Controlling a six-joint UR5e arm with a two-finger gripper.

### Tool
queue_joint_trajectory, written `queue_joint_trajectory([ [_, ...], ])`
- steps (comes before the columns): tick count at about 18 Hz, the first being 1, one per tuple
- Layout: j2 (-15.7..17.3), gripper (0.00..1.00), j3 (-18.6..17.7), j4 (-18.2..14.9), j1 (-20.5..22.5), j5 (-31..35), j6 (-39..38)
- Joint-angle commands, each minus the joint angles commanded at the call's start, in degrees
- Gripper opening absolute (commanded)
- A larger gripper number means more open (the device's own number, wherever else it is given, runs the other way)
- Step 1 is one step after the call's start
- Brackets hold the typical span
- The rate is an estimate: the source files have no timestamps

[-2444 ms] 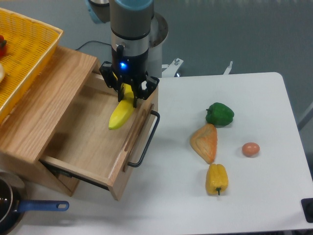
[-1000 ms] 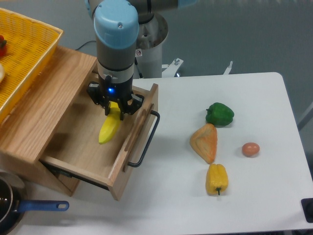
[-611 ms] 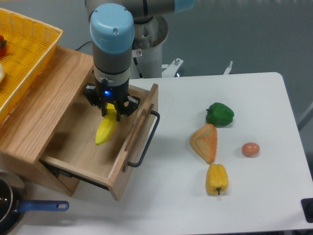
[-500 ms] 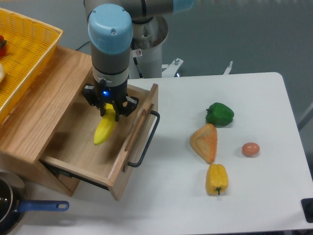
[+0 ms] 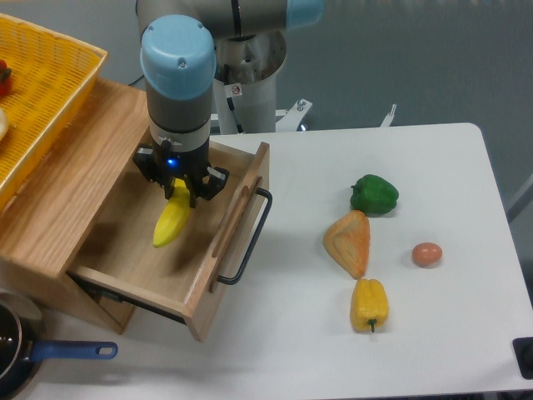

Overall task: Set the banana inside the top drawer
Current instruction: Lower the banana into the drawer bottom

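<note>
Seen by the fixed camera, the banana (image 5: 171, 222) is held at its upper end, the gripper (image 5: 178, 188) clamped on it. Its long axis slants down-left from the jaws, over the open top drawer (image 5: 158, 262), inside the walls.

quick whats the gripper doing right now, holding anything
Gripper: closed on the long, curved plain-yellow banana, holding it by its upper end over the open light-wood top drawer.

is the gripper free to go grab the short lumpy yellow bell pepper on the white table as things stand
Probably not yet. The gripper is shut on the long yellow banana over the open light-wood top drawer. The yellow bell pepper itself lies uncovered on the white table.
</note>
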Motion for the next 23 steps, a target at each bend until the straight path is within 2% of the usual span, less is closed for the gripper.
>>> queue_joint_trajectory([
  [23, -0.35, 0.45, -0.53, 0.0, -0.88, 0.09, 0.0],
])
